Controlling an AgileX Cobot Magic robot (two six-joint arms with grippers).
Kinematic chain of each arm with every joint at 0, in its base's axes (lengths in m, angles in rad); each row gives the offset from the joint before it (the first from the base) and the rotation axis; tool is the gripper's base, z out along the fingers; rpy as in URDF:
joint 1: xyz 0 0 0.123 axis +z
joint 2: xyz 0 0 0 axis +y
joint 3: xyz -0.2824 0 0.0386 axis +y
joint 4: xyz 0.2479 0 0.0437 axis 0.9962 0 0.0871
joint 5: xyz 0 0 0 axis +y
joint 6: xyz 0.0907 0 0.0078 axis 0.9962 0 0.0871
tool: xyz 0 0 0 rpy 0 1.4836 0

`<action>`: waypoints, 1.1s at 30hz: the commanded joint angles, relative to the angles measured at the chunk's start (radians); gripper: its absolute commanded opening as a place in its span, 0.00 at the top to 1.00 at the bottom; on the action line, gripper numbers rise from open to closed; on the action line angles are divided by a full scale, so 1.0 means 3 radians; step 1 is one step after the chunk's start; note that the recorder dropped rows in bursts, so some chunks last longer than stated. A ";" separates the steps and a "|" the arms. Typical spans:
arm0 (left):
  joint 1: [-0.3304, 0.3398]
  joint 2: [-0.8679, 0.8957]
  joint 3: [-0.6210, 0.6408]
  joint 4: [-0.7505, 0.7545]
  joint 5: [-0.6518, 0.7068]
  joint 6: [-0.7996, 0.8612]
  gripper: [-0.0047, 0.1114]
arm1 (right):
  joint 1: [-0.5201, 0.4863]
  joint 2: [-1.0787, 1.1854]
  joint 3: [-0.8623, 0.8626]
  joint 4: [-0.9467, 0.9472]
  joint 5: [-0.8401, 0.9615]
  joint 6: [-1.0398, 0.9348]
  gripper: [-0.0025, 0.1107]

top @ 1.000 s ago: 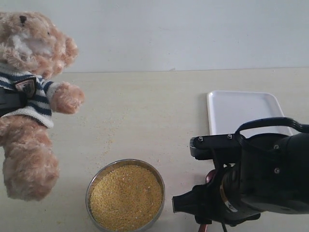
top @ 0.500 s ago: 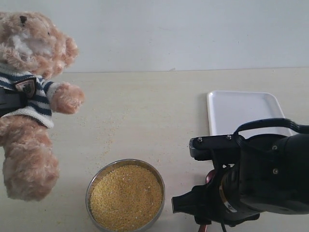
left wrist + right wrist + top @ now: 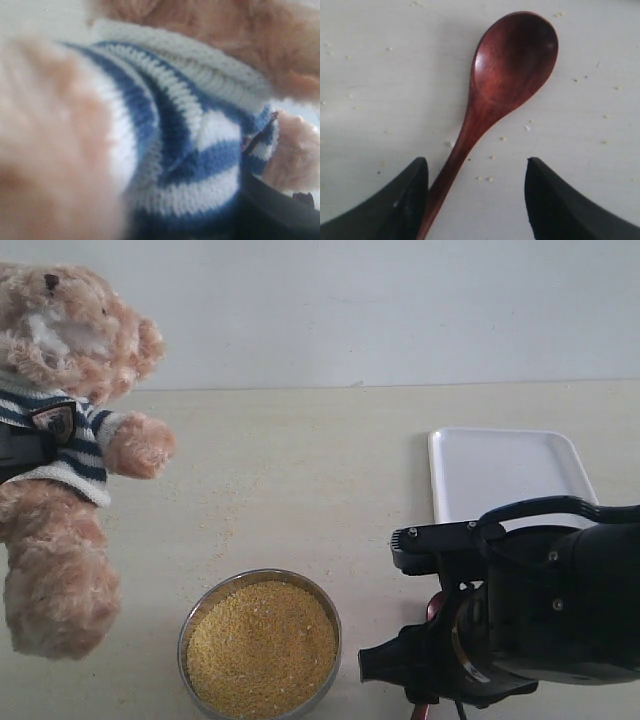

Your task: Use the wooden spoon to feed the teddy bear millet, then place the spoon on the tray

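Note:
The teddy bear point(image 3: 65, 440) hangs above the table at the far left, with my left gripper point(image 3: 20, 452) shut on its striped shirt point(image 3: 200, 125). One dark finger point(image 3: 272, 210) shows beside the shirt in the left wrist view. The millet point(image 3: 260, 648) fills a round metal bowl point(image 3: 183, 635) at the front. The wooden spoon point(image 3: 512, 60) lies flat on the table, bowl up and without grain in it. My right gripper point(image 3: 476, 165) is open over its handle, which lies close to one finger. The white tray point(image 3: 505, 475) lies behind the right arm point(image 3: 530, 620).
Loose millet grains point(image 3: 215, 530) are scattered on the beige table between the bear and the bowl, and round the spoon point(image 3: 490, 178). A pale wall rises behind the table.
The right arm has sunk slightly toward the table. The bear and the left gripper have barely shifted.

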 commanded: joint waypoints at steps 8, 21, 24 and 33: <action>-0.0009 -0.0031 -0.0002 -0.0049 -0.0010 0.0017 0.92 | 0.0006 0.0007 -0.0011 -0.0054 0.0027 0.0006 0.48; -0.0009 -0.0031 -0.0002 -0.0049 -0.0010 0.0017 0.92 | 0.0006 0.0007 -0.0011 0.0004 0.0230 -0.0070 0.48; -0.0009 -0.0031 -0.0002 -0.0049 -0.0010 0.0017 0.92 | 0.0006 0.0007 -0.0011 0.0054 -0.0157 -0.0070 0.48; -0.0009 -0.0031 -0.0002 -0.0049 -0.0010 0.0017 0.92 | 0.0006 0.0120 -0.0011 0.0069 -0.0528 0.0150 0.48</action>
